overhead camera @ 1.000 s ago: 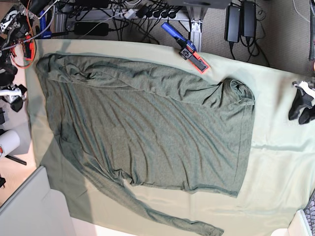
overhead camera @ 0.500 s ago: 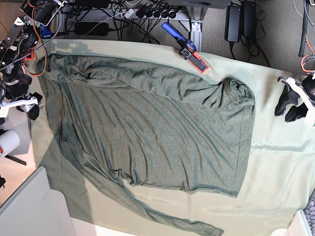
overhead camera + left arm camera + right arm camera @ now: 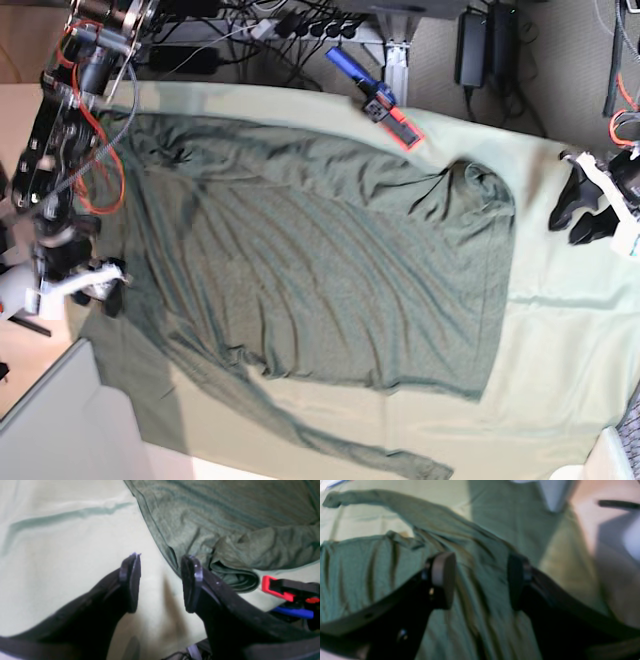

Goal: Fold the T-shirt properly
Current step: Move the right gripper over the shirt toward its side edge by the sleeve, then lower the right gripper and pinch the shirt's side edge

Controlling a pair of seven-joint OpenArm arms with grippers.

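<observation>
- Fingers (image 3: 130, 585) of the left gripper (image 3: 160, 580) stood spread apart in the left wrist view, with nothing between them, above the pale green sheet (image 3: 62, 555).
- Just beyond the left gripper lay the hem edge of the T-shirt (image 3: 225, 517), with a bunched fold of fabric near the right finger.
- A red and black clamp (image 3: 285, 591) lay beside that fold, on the sheet.
- The right gripper (image 3: 481, 580) also had its fingers spread wide and held nothing; it hung over the wrinkled T-shirt cloth, close to one side edge.
- Behind it, one long sleeve (image 3: 382, 502) stretched away over the sheet.
- In the base view, the T-shirt (image 3: 330, 260) lay spread almost flat in the middle of the sheet (image 3: 570, 340), with many wrinkles.
- The left gripper (image 3: 585, 215) was off the garment, over the sheet, and the right gripper (image 3: 105, 295) was at the opposite shirt edge.
- Cables and power bricks (image 3: 490, 40) were on the floor beyond the table.
</observation>
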